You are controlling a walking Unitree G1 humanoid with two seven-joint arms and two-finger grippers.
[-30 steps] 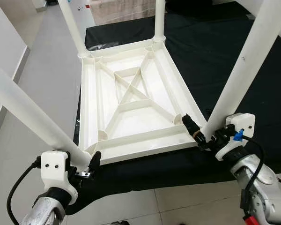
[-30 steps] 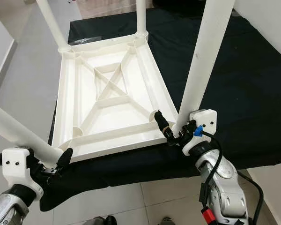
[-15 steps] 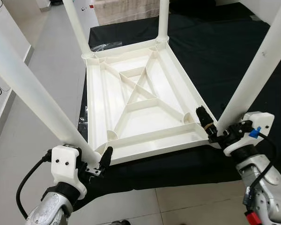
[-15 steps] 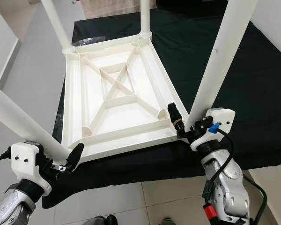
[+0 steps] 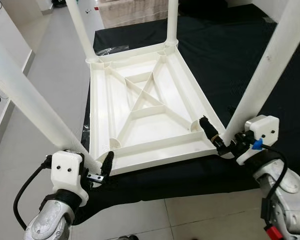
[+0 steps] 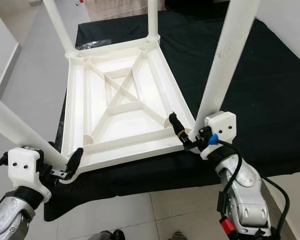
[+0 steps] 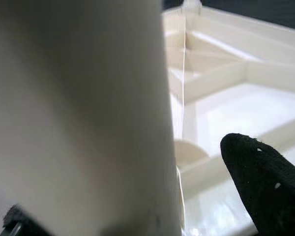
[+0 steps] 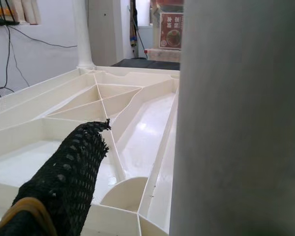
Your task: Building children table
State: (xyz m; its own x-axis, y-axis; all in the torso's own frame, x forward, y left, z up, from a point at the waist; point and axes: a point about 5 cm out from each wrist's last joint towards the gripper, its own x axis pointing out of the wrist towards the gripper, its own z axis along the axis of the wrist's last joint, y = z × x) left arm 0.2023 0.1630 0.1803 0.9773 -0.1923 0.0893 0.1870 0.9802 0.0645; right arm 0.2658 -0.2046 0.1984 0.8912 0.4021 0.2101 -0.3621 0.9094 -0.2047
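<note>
White table (image 5: 145,107) lies upside down on a black cloth (image 5: 230,55), four legs pointing up. Left gripper (image 5: 92,170) is clamped round the near-left leg (image 5: 30,100) at its base — one finger (image 5: 107,162) sits inside the frame corner. Right gripper (image 5: 224,142) grips the near-right leg (image 5: 270,65) low down, one finger (image 5: 210,131) inside the rim. Grey tiled floor (image 5: 45,85) alongside.

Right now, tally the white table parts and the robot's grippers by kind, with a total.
White tabletop, upside down on the black cloth: 1
White legs standing in its corners: 4
Grippers, each around a near leg: 2, left gripper, right gripper
Total: 7
</note>
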